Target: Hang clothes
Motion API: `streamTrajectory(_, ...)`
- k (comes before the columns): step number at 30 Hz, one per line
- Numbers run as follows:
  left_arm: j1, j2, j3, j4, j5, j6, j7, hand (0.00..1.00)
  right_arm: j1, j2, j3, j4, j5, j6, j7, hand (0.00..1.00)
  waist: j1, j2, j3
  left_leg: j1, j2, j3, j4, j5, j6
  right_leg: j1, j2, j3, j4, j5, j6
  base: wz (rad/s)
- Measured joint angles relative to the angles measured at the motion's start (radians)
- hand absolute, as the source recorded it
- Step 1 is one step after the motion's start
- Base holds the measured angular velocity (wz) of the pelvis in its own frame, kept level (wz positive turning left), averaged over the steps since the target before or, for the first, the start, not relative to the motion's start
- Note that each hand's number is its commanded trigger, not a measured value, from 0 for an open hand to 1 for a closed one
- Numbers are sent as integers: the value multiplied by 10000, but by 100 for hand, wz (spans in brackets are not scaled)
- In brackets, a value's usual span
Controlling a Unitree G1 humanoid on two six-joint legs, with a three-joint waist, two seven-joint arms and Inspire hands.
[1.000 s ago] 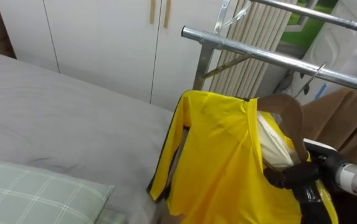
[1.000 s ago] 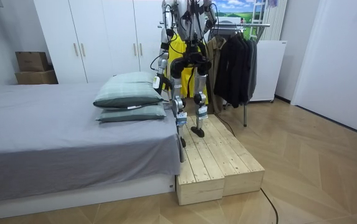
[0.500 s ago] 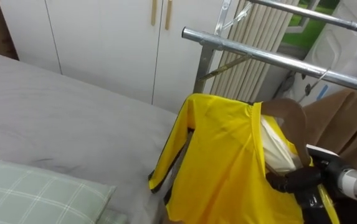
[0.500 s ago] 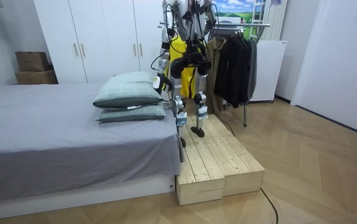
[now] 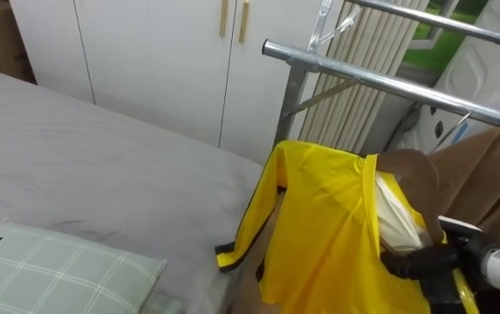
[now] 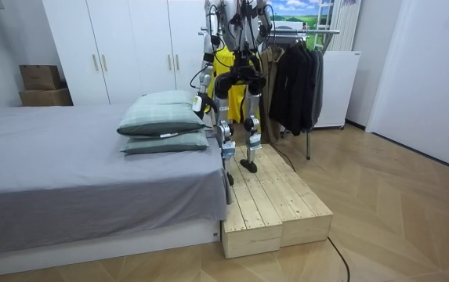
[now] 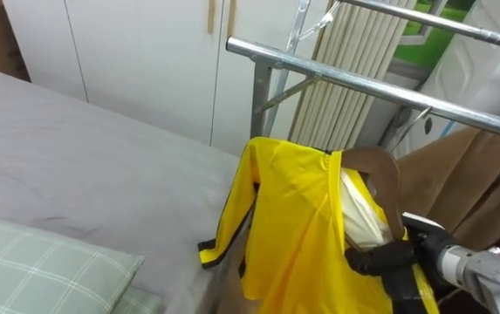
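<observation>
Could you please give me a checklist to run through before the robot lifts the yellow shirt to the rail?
1. Right hand gripping the wooden hanger: ok, fingers curled round it.
2. Yellow shirt seated on the hanger: ok, draped over it.
3. Hanger hooked on the rail: not ok, it appears below the bar.
4. Free rail space: ok, bare bar beside the brown coat.
5. Footing on the wooden platform: ok, both feet on it.

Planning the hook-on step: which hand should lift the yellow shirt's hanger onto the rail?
Right. The right hand grips the yellow shirt at its hanger, just below the rail.
</observation>
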State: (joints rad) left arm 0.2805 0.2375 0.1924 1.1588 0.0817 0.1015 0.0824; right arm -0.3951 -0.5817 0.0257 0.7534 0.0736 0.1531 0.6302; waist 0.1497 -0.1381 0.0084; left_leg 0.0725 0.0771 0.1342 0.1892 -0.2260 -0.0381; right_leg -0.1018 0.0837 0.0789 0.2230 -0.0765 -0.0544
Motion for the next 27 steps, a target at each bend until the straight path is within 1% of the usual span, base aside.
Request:
streamTrajectory(4,0,3,22,3,-4,-16,-1,0,-6,-7,-76,-1,-7,-1,-175,100,7,-9,1,19,-7,-46,8,0,0,32,-4,-15,19,-24,1,0)
streamTrajectory(6,49,-2,42,14,-6,-113,-3,0,-121,-8,-81,-1,-40,-1,-200,100,4,-20,6,0,-18,-45,13,0,0,30,-11,-14,126,-77,-9,0)
streamTrajectory(7,104,-9,124,13,-4,-200,-27,0,-296,-21,-81,-15,-69,0,-240,100,-20,-41,3,-38,-27,-35,27,0,0,-58,-18,-14,201,-124,-13,0)
streamTrajectory(8,158,-16,224,-30,-5,-242,-59,0,-556,-62,-81,-127,-83,1,-284,100,-66,-66,-14,-128,-26,-34,61,-1,-1,-162,-19,-19,252,-138,-25,0)
streamTrajectory(9,178,-16,244,-50,-5,-254,-66,0,-719,-86,-81,-182,-80,1,-318,100,-95,-75,-15,-170,-23,-33,73,0,-3,-206,-17,-23,303,-141,-28,0)
streamTrajectory(11,175,-14,354,-134,-8,-266,-73,0,-1061,-413,-46,-363,-266,-3,-321,100,-83,-83,-20,-195,-3,-58,82,2,-11,-205,-10,-90,304,-159,-57,8)
streamTrajectory(13,218,-24,360,-202,-16,-298,-70,0,-1071,-574,-47,-438,-451,-4,-322,100,-14,-92,-24,-155,11,-80,79,2,-14,-197,-7,-117,291,-175,-70,6)
streamTrajectory(24,198,-43,358,-203,-9,-290,-51,0,-1070,-579,-46,-1360,-1338,-3,-546,100,-8,-80,-28,-192,23,-77,68,-5,-22,-215,1,-140,196,-175,-73,0)
streamTrajectory(27,212,-43,351,-205,-16,-307,-51,0,-1071,-579,-47,-1527,-1375,-129,-623,100,48,-68,-36,-148,32,-61,50,-5,-23,-202,7,-141,231,-175,-73,0)
